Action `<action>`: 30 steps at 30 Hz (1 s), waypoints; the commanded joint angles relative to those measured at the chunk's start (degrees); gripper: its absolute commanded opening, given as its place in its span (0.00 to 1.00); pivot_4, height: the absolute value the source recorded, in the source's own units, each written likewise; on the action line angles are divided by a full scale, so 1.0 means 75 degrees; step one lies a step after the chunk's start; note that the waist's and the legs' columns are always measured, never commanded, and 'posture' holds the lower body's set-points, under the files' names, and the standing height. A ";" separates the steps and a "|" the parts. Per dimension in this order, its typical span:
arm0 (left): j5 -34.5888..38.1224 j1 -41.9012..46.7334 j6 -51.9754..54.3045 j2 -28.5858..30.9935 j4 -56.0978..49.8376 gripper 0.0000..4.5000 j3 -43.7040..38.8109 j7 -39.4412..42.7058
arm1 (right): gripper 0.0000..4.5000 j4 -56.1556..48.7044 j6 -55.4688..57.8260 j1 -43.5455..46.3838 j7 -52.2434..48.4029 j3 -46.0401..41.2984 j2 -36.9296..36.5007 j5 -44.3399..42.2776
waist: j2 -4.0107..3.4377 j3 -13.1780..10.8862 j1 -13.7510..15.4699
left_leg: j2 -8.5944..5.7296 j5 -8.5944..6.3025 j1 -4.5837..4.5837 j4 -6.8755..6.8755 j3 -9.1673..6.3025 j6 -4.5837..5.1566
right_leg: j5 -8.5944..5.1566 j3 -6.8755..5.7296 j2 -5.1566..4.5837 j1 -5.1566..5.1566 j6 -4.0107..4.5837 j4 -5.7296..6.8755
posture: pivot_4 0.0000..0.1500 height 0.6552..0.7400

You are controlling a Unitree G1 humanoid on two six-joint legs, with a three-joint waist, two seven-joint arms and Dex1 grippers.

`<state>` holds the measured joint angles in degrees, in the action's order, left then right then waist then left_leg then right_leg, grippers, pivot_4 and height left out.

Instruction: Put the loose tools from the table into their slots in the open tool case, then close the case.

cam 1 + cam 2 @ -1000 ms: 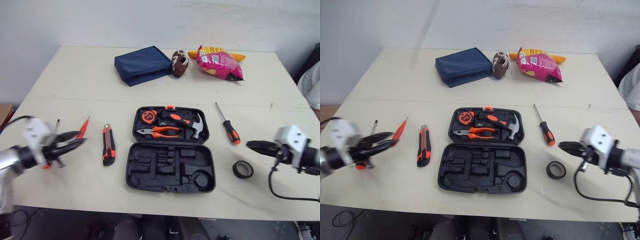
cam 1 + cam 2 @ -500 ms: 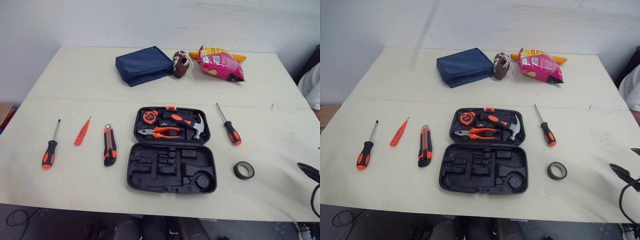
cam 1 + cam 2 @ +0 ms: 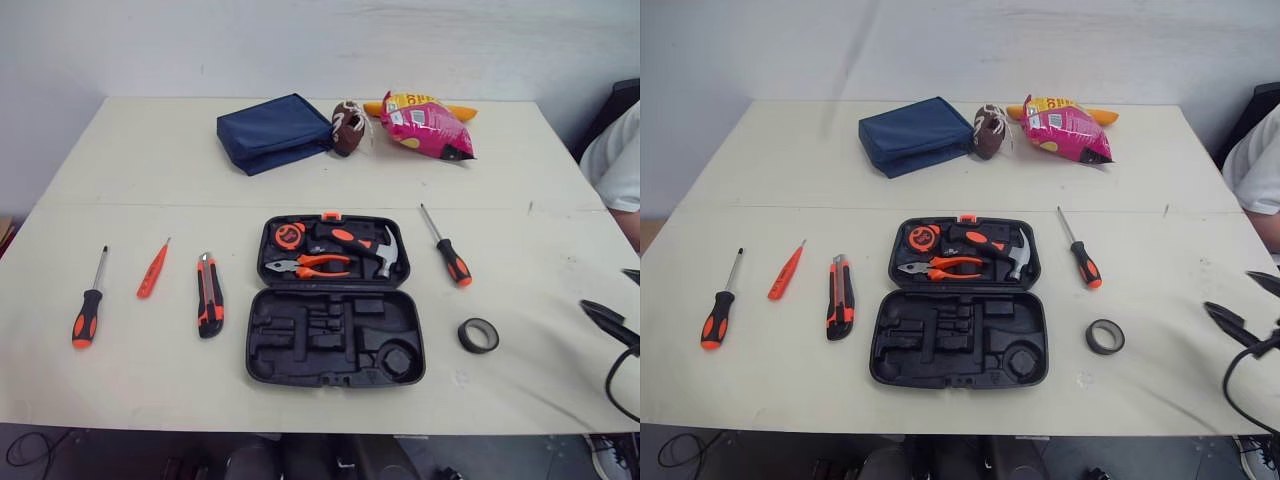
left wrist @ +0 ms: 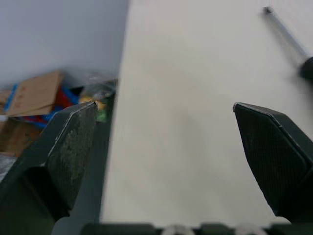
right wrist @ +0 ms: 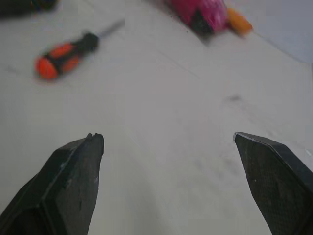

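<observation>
Evidently both arms have drawn back from the table (image 3: 150,160) without picking anything up. A second ago the left gripper (image 4: 164,111) hung over the two tools farthest left of the tool case (image 3: 336,340), and the right gripper (image 5: 168,139) reached in toward the tape roll (image 3: 478,335). Now the left gripper sits out at the table's edge, far to the case's left, its fingers spread wide and holding nothing. The right gripper hangs well to the case's right, beyond the tape roll, also spread and empty.

None of the loose tools has moved; the slight shift of the whole picture is the camera's.
- The black-and-orange screwdriver (image 3: 87,316) lies farthest left of the case.
- The orange tester pen (image 3: 152,270) lies between that screwdriver and the case.
- The utility knife (image 3: 208,295) lies near the case's left wall.
- The second screwdriver (image 3: 447,252) lies right of the case's far half.
- The tape roll lies right of its near half.

The case lies open, with pliers (image 3: 312,265) and a hammer (image 3: 385,252) seated in the far half and the near half's slots bare.

For the task, this looks like a reset rather than progress. Five pieces are not yet slotted, the case is not yet shut, and any next reach would start from an open gripper.
</observation>
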<state>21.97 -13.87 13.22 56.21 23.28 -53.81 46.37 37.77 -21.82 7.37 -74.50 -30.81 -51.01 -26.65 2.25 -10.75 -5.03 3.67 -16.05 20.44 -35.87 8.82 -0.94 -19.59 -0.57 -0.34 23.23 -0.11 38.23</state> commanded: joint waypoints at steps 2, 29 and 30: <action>0.0770 -0.0351 0.3266 -0.0154 -0.2910 1.00 0.0083 -0.0965 | 0.99 -0.2161 0.0962 -0.0009 -0.0252 0.0373 0.0482 -0.0951 | -0.0001 -0.0001 0.0034 | -0.0001 0.0000 0.0001 -0.0011 -0.0004 0.0000 | -0.0001 0.0001 -0.0001 0.0000 -0.0003 0.0011 | 1.00 1.00; 0.0429 0.3131 1.0020 -0.0531 -0.4270 1.00 0.2641 -0.4008 | 0.99 -0.5613 0.1462 0.0601 -0.1530 0.2773 0.2502 -0.1872 | 0.0004 -0.0003 0.0260 | -0.0014 0.0029 0.0006 -0.0030 -0.0033 -0.0047 | -0.0010 -0.0002 -0.0002 0.0005 -0.0003 0.0043 | 1.00 1.00; 0.0376 0.3103 0.9915 -0.0494 -0.4213 1.00 0.2747 -0.3990 | 0.99 -0.5599 0.1467 0.0610 -0.1532 0.2770 0.2499 -0.1865 | 0.0004 -0.0003 0.0258 | -0.0014 0.0028 0.0006 -0.0030 -0.0033 -0.0046 | -0.0010 -0.0002 -0.0003 0.0004 -0.0002 0.0044 | 1.00 1.00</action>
<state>26.25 9.72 89.30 50.77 -8.41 -33.86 15.90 -3.83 -10.06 11.23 -85.39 -9.18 -31.66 -40.46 2.28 -10.77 -3.10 3.57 -15.84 20.49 -36.10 8.57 -1.28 -19.67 -0.59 -0.36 23.27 -0.12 38.56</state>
